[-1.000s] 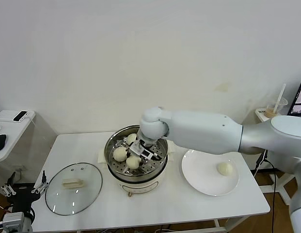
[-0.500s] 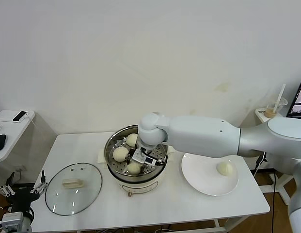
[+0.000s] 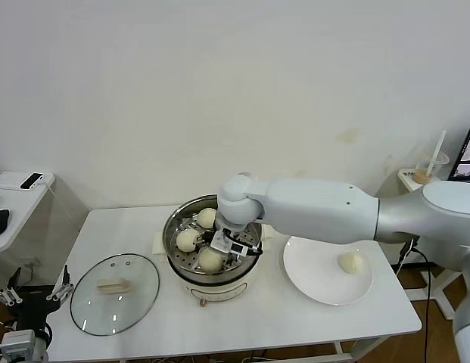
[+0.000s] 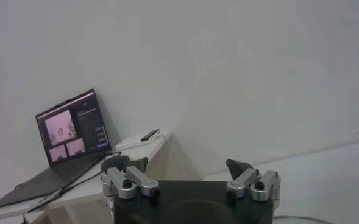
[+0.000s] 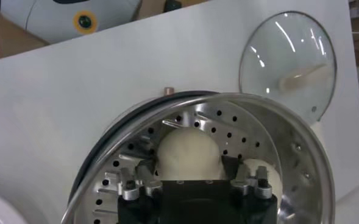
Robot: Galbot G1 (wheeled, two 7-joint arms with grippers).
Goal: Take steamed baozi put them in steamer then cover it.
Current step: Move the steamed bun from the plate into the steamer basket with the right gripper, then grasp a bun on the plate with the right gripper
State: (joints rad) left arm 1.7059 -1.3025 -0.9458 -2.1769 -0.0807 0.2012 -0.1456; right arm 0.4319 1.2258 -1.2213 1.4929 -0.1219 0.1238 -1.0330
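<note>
Inside the steamer [image 3: 213,246] a bun [image 5: 185,155] is straddled by the right gripper's [image 3: 223,247] spread jaws, so it may be dragged or tipped as the gripper is lifted; the left gripper [image 4: 191,182] is parked open off the surface.

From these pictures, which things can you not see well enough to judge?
- Right claw in the head view: mostly hidden under its own wrist, so contact with the bun below it is unclear.
- Right wrist view: the steamer is cut off by the picture's edge; one baozi shows only partly behind the claw.
- Left claw: its wrist view shows mostly wall, and on a side table a laptop, too small to read.
</note>
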